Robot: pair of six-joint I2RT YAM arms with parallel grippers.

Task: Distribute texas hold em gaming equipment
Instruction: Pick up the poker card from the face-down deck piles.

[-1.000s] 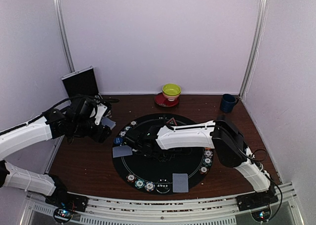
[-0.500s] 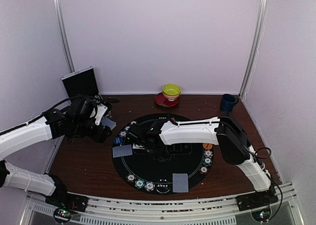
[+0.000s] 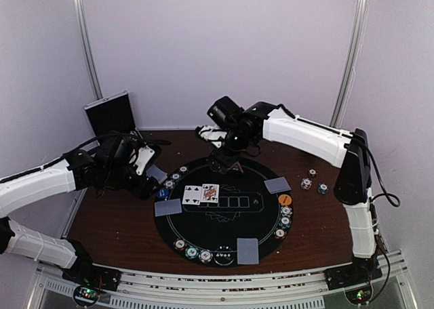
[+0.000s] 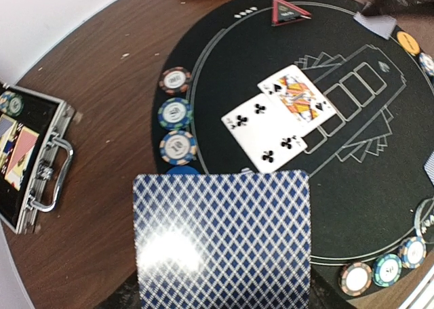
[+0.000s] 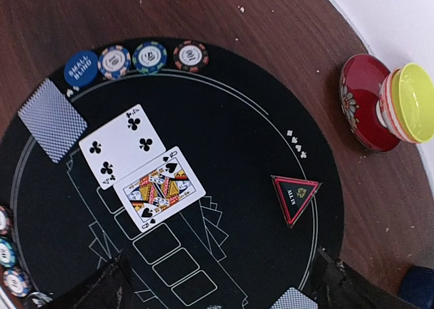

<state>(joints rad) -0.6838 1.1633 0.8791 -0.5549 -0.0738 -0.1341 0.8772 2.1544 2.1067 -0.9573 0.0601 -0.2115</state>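
Note:
My left gripper (image 3: 149,174) hovers at the mat's left edge, part open around a blue-backed playing card (image 4: 224,238) that hides its fingers. My right gripper (image 5: 224,289) hangs high over the far side of the black round mat (image 3: 224,221), open and holding nothing. Two cards lie face up mid-mat: a four of clubs (image 5: 122,145) and a queen of spades (image 5: 159,187). Face-down cards (image 3: 167,207) (image 3: 247,250) (image 3: 277,184) lie around them. Chips (image 5: 150,56) line the left rim beside the blue small-blind disc (image 5: 81,68). An orange button (image 3: 285,199) sits at the right rim.
An open chip case (image 3: 110,112) stands back left. A yellow-green bowl (image 5: 410,99) on a red saucer (image 5: 359,112) sits behind the mat. A red all-in triangle (image 5: 293,195) lies at the mat's far edge. Three chips (image 3: 312,181) lie on the wood right of the mat.
My right arm has risen from the middle of the mat to its far side and its jaws have opened, uncovering the two face-up cards. The left gripper has edged toward the mat.

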